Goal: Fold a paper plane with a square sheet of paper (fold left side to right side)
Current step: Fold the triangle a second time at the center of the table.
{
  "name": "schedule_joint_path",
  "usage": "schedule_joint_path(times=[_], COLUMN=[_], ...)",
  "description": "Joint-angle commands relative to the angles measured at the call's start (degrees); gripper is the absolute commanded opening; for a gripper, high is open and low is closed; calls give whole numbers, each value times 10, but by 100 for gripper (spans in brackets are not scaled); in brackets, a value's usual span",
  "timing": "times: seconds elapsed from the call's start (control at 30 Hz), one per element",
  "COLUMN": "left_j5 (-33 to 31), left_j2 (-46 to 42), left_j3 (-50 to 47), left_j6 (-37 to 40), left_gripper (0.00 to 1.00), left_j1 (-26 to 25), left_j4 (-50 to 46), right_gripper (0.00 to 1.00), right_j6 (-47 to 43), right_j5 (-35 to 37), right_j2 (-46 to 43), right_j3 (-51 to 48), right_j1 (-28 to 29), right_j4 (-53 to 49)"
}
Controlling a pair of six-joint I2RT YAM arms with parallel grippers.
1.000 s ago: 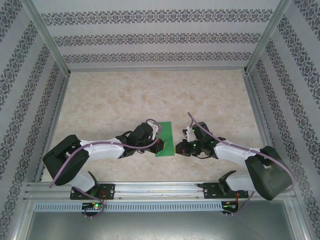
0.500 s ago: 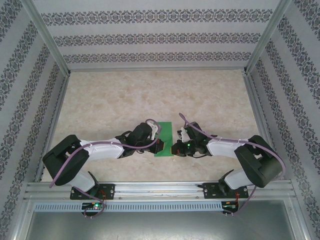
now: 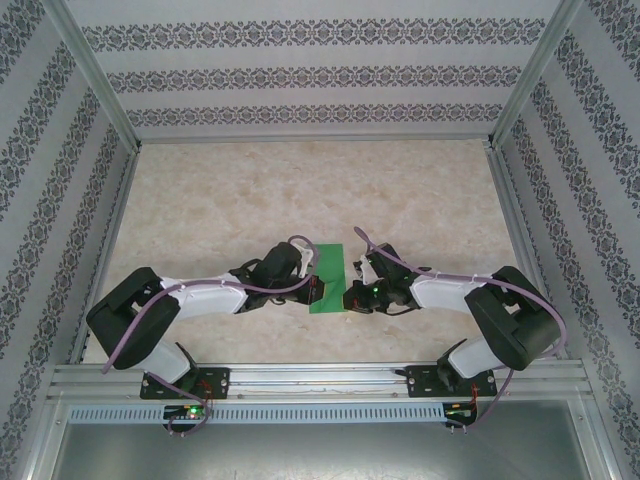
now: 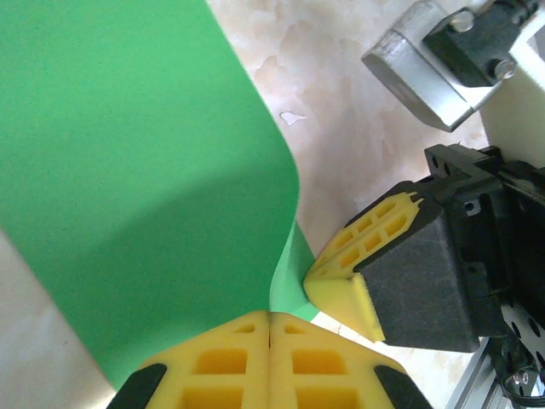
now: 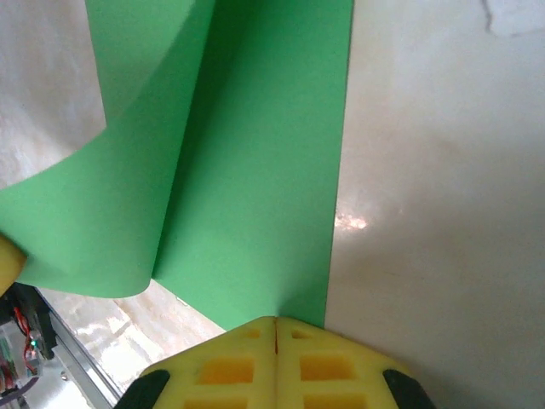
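The square sheet of paper (image 3: 329, 272) is bright green and lies in the middle of the table between my two arms. Its left side is lifted and curls over toward the right (image 4: 128, 170). My left gripper (image 3: 317, 291) is shut on the near corner of that lifted flap (image 4: 270, 317). My right gripper (image 3: 350, 297) is shut, and its tips (image 5: 275, 322) rest on the flat layer (image 5: 255, 170) by its near right corner. One of its yellow fingertips (image 4: 345, 285) shows in the left wrist view, on the paper beside the curl.
The pale marbled table (image 3: 250, 190) has room on all sides of the paper. Patterned walls enclose it at the left, right and back. An aluminium rail (image 3: 320, 380) with both arm bases runs along the near edge.
My right arm has swung left, bringing its shut gripper onto the paper's near right edge. My left gripper has edged slightly left with the flap.
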Motion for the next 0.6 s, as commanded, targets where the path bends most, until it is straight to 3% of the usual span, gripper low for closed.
schedule_joint_path(times=[0.0,0.57], left_j5=[21,45], left_j2=[5,50], left_j3=[16,48], left_j6=[20,85], left_gripper=[0,0], left_j1=[16,57], left_j4=[-24,-61], right_gripper=[0,0], right_j6=[-23,-25], right_j5=[30,22], right_j2=[13,22], right_j3=[10,14], right_j1=[6,7], right_j4=[-41,-41])
